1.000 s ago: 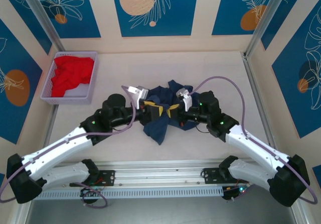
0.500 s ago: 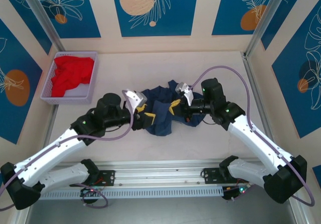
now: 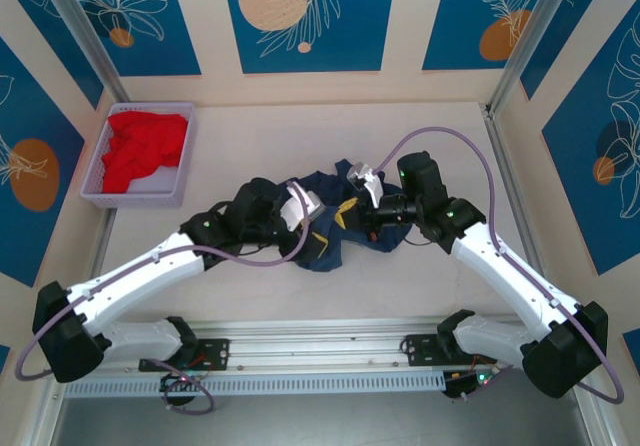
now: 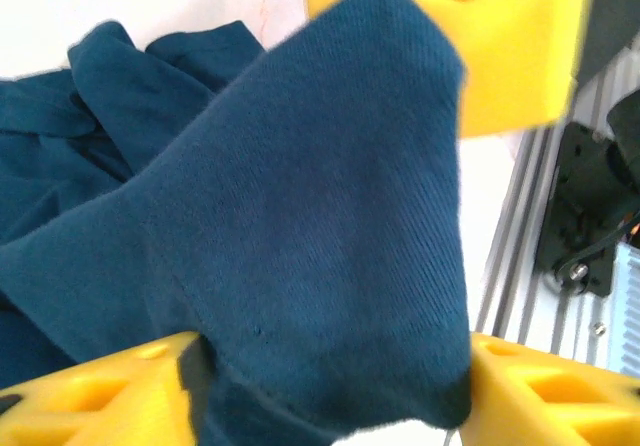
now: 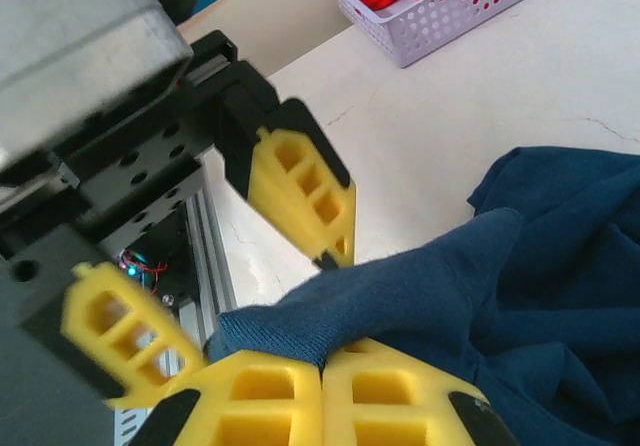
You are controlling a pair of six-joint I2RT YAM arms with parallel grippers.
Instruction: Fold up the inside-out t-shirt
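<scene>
1. Top external view: one crumpled navy heap, the inside-out t-shirt (image 3: 322, 254), lies near the middle of the table (image 3: 440, 136), between the two arms. The left gripper (image 3: 320, 231) and the right gripper (image 3: 347, 214) stand just beside each other over the heap. A lavender basket (image 3: 98, 171) at the far left of the table holds a red garment (image 3: 145, 146), well apart from the shirt.
2. Left wrist view: the left gripper (image 4: 330, 376) has its yellow fingers (image 4: 100, 391) spread to the lower corners, and a broad fold of the t-shirt (image 4: 300, 236) hangs between them. A yellow finger of the right gripper (image 4: 480, 46) sits at the fold's top edge.
3. Right wrist view: the right gripper (image 5: 322, 391) has its pads pressed together, clamping a rolled edge of the t-shirt (image 5: 480, 286). The left gripper (image 5: 265, 306) stands just beyond, with its fingers apart on either side of that edge. The basket (image 5: 470, 16) shows at the top of the frame.
</scene>
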